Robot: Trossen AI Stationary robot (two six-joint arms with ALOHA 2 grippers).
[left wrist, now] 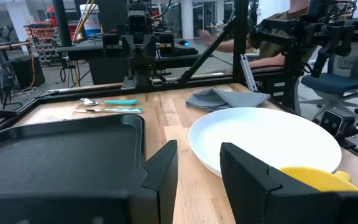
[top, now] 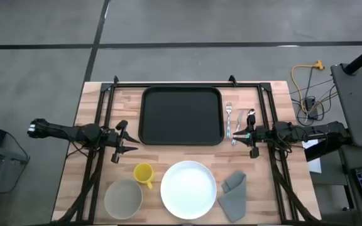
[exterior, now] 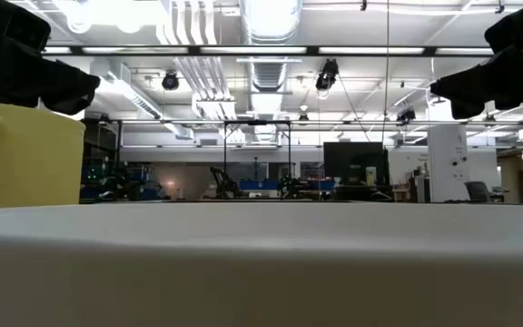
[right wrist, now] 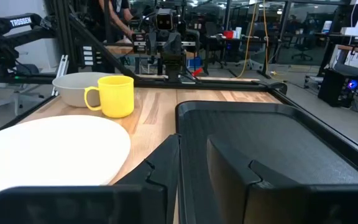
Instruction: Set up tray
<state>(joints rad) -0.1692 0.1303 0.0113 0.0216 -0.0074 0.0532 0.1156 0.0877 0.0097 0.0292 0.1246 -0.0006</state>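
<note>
On the far half of the wooden table (top: pixel 93 107), centred between the two arms, lies the tray (top: pixel 181 115): a large, flat black rectangle with rounded corners and a low raised rim, lying level with its long sides across the table. Its surface looks matte and slightly grainy in the wrist views, and nothing rests on it. It is wider than the round white plate (top: pixel 188 189) that sits nearer the front edge, apart from it.

Just beside the tray's right edge lie a fork (top: pixel 229 119) and a knife, and farther right a spoon, with teal handles visible in the left wrist view. A yellow mug (top: pixel 143 174) stands left of the plate, a pale bowl (top: pixel 123 198) at the front left corner, and a folded grey napkin (top: pixel 234 194) right of the plate.

The left gripper (top: pixel 131 144) hovers over bare wood near the tray's front left corner, its fingers (left wrist: pixel 160 171) parted with a clear gap and holding nothing. The right gripper (top: pixel 243 137) hangs by the cutlery at the tray's front right corner, its fingers (right wrist: pixel 229 168) slightly spread and also empty.
</note>
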